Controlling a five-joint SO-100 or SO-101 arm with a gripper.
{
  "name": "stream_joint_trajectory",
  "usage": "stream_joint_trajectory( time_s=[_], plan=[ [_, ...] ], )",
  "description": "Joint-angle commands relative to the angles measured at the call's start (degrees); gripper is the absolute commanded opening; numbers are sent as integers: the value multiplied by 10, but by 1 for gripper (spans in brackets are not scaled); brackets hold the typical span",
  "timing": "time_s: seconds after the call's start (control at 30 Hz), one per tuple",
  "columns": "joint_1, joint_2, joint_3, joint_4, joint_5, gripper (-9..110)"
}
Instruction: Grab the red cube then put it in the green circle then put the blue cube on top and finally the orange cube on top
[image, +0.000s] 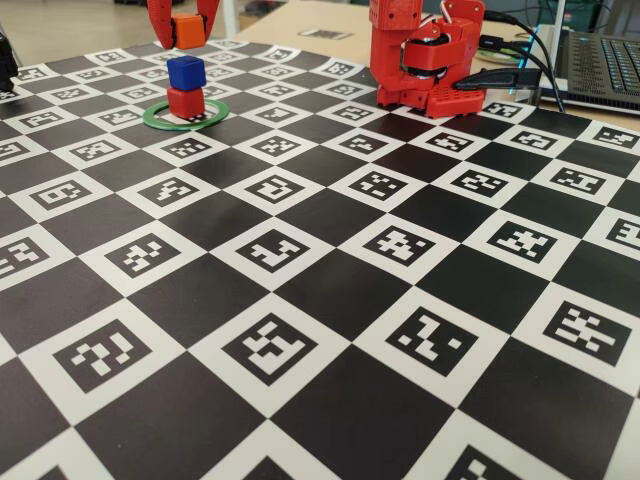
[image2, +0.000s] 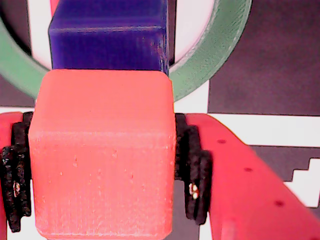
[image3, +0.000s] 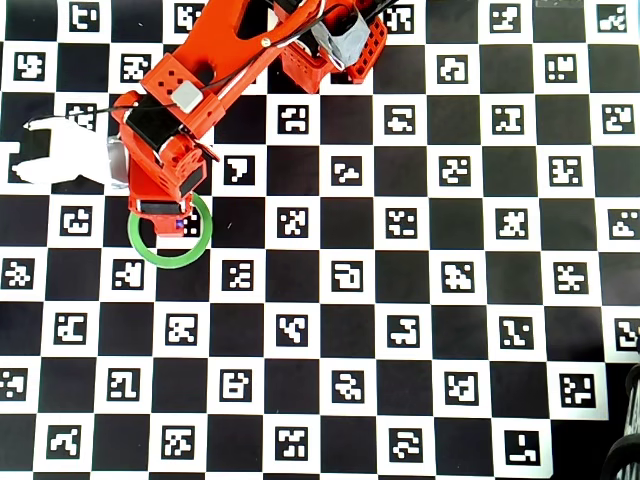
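Note:
In the fixed view the red cube stands inside the green circle, and the blue cube rests on top of it. My gripper hangs just above that stack, shut on the orange cube. A small gap shows between the orange and blue cubes. In the wrist view the orange cube sits clamped between the black pads, with the blue cube straight below and the green circle around it. In the overhead view the arm covers the stack; only part of the green circle shows.
A black-and-white checkered marker mat covers the table. The red arm base stands at the back, right of the stack, with cables and a laptop beyond it. A white part of the arm shows at the mat's left edge in the overhead view.

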Motion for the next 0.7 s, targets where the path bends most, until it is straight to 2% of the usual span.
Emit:
stream_joint_trajectory(
  time_s=[0.0,0.67],
  plan=[
    [8,5,-5,-11,-3,9],
    [17,1,12,-37,-9,9]
  ],
)
